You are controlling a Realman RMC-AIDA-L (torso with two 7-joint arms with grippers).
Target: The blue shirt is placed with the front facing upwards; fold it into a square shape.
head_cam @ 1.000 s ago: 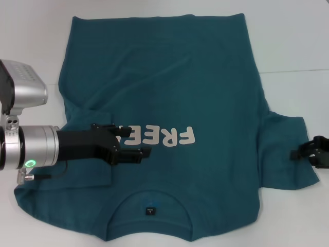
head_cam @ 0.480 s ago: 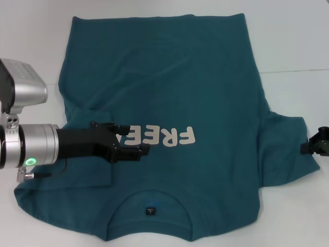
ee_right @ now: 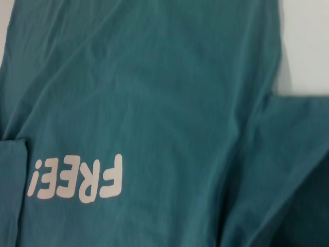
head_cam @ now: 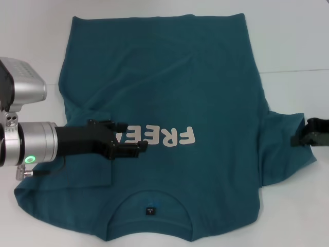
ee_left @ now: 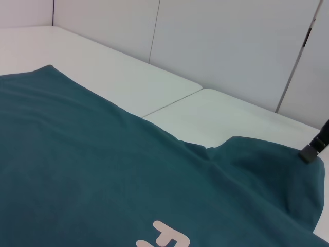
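Shirt (head_cam: pixel 169 92) lies flat on the white table (head_cam: pixel 293 41), chest up with its white lettering (head_cam: pixel 162 137) showing, collar toward the robot, and the sleeve fold looks to be the step in hand. The left gripper (head_cam: pixel 128 141) sits over the left sleeve already laid inward, its jaws wide open with no cloth clearly between them. The right gripper (head_cam: pixel 308 138) touches the outspread right sleeve (head_cam: pixel 285 149), grip impossible to tell, and should next carry it inward
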